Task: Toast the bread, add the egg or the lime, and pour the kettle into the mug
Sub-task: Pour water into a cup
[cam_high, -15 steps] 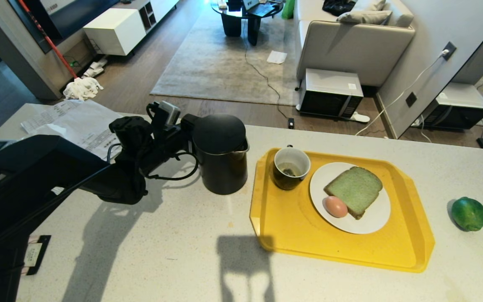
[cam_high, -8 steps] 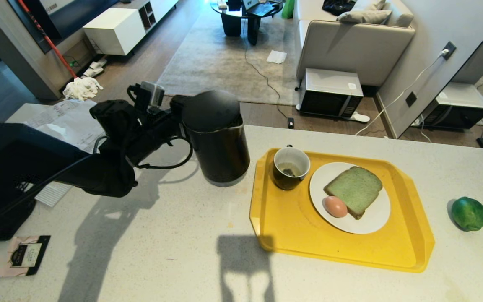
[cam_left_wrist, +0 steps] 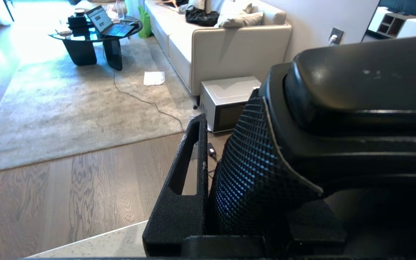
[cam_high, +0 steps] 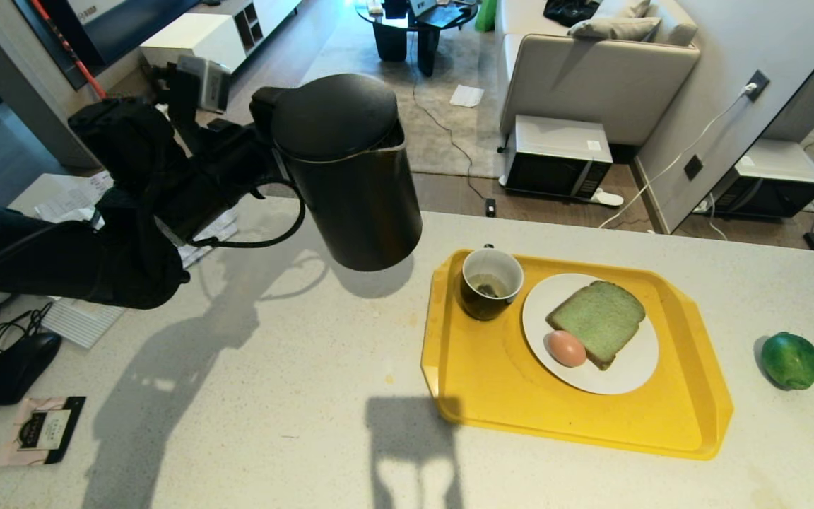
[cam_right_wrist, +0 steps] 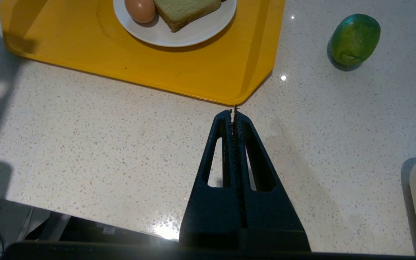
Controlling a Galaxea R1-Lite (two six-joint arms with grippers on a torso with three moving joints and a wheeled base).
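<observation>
While the pouring step is in hand, the right gripper (cam_right_wrist: 235,115) hangs idle nearest the robot, its fingers pressed together on nothing above the bare counter (cam_high: 273,424), just short of the near corner of the yellow tray (cam_high: 492,396); I judge it is parked there to stay out of the way. On the tray the white plate (cam_high: 626,375) carries the bread (cam_high: 598,322) with the egg (cam_high: 566,348) touching its near edge, so the serving looks ready (the egg, not the lime, was the pick). The lime (cam_high: 791,360) sits alone on the counter, well apart to the right of the tray. At the tray's far left corner stands the mug (cam_high: 490,283), mouth up, with something small and dark at its bottom. Beyond and to its left, the left gripper (cam_high: 266,152) pinches the handle of the kettle (cam_high: 347,170) and holds it clear of the counter, roughly upright and not yet over the mug; carried high, I think, so the spout can clear the rim before tipping.
</observation>
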